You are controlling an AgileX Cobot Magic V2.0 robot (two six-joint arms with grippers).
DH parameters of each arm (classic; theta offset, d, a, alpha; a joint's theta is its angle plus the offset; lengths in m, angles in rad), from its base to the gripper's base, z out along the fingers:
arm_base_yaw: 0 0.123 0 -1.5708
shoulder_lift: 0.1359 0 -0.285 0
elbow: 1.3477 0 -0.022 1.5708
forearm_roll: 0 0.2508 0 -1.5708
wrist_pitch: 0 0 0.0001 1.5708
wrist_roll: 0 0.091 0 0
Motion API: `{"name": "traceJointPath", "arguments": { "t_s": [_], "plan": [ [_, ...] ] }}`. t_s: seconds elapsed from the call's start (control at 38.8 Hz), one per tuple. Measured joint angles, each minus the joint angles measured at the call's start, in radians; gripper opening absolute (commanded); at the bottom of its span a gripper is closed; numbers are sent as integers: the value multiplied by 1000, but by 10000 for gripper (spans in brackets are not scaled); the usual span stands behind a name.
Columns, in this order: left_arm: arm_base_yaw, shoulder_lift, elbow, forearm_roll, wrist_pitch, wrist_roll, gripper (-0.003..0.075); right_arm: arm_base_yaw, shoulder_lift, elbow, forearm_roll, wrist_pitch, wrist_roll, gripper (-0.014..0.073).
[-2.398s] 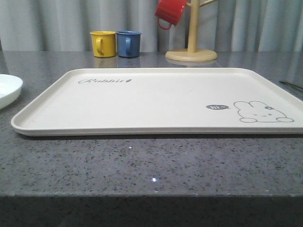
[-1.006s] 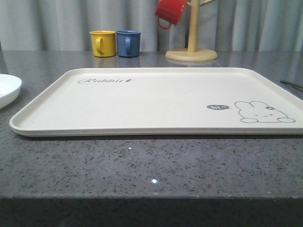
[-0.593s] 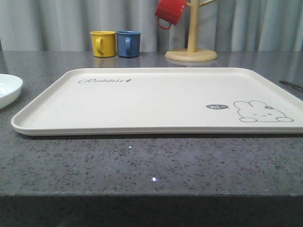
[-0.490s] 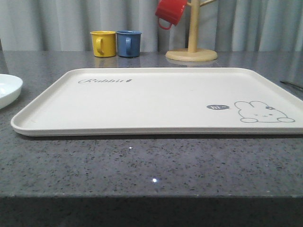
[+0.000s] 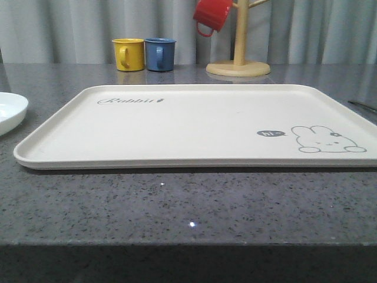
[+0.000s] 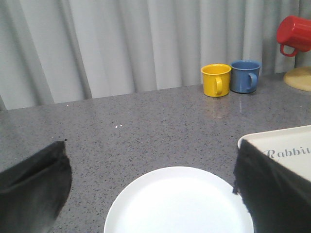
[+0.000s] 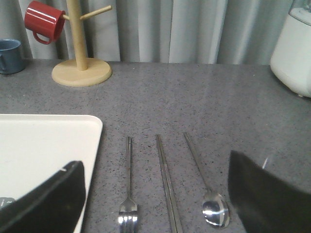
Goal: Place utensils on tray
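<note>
The grey speckled worktop (image 5: 188,206) carries the big cream tray (image 5: 194,127) in the middle, nothing on it. The white plate (image 6: 180,201) sits just left of the tray, on the worktop, apart from the rim. The left tool (image 6: 150,194) hangs over the plate, spread wide, gripping nothing. The right tool (image 7: 155,201) is spread too — released — above the fork (image 7: 128,194), chopsticks (image 7: 167,184) and spoon (image 7: 206,187), which lie side by side on the worktop right of the tray. Far back: mug tree (image 5: 238,53) with a red mug (image 5: 212,15), plus yellow mug (image 5: 128,54) and blue mug (image 5: 159,53).
</note>
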Motion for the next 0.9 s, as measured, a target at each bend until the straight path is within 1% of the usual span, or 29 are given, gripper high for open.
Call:
{"name": "traceJointPath", "arguments": {
  "t_s": [0.18,0.28,0.39,0.54,0.67,0.8,0.9],
  "plan": [
    [-14,7,-4,-28,18,0,638,0,0,0,0,0,0,640],
    [-14,60,-46,-30,97,0,595,0,0,0,0,0,0,640],
    [-14,161,-132,-30,232,0,565,0,0,0,0,0,0,640],
    [-14,355,-297,-61,491,38,564,0,0,0,0,0,0,640],
    [-14,507,-417,-125,667,96,564,0,0,0,0,0,0,640],
    [-20,636,-506,-150,796,124,538,0,0,0,0,0,0,640],
    [-51,725,-557,-132,847,130,498,0,0,0,0,0,0,640]
  ]
}}
